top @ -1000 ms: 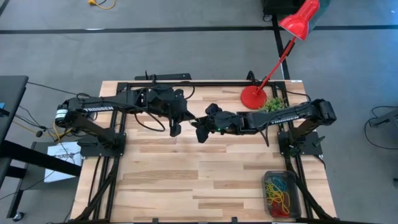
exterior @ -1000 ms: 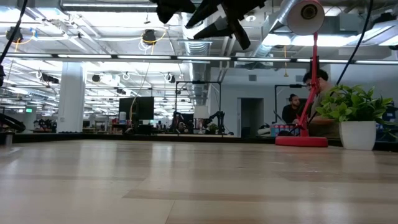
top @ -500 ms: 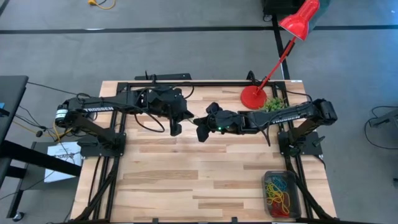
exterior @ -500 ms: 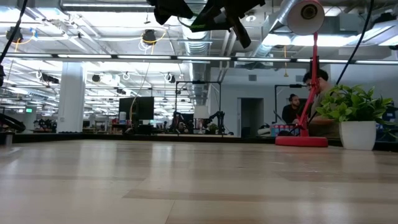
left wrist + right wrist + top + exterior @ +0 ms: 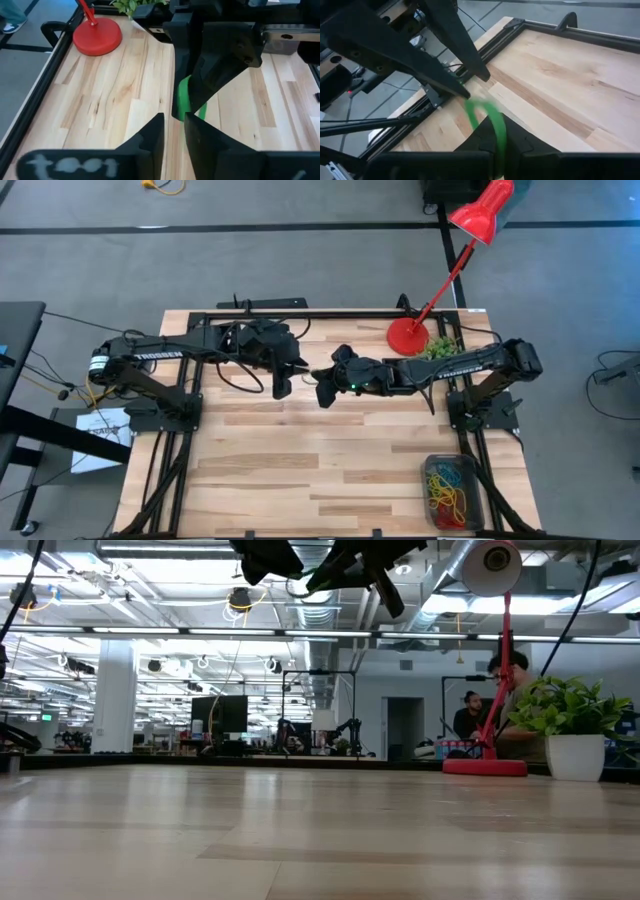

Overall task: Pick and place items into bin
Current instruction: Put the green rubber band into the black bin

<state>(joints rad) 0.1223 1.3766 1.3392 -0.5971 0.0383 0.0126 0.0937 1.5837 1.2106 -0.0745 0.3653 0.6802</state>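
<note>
High over the table's middle my two grippers meet tip to tip. My right gripper [image 5: 322, 387] is shut on a green rubber band [image 5: 487, 122], also visible in the left wrist view [image 5: 186, 100]. My left gripper [image 5: 173, 127] faces it from the table's left, its fingers a small gap apart right at the band's free end. The bin [image 5: 455, 490], a dark tray holding several coloured bands, sits on the table at the near right corner. My right gripper pinches the green band's one end [image 5: 496, 145] between its two fingers, coming from the table's right and slanting down. The loop sticks out past the fingertips toward my left gripper, clear of the table. My left gripper's fingertips [image 5: 465, 90] stand at the loop's far end; whether they touch it I cannot tell.
A red lamp base [image 5: 407, 337] and a small potted plant [image 5: 440, 346] stand at the far right of the table. Black frame rails run along the table's far edge and sides. Bare wood [image 5: 300, 470] lies below the grippers.
My right gripper has shut on the green band that my left gripper held out. My left gripper's fingers have parted a little and its wrist has tipped slightly. Both arms have stayed in place above the table's middle.
</note>
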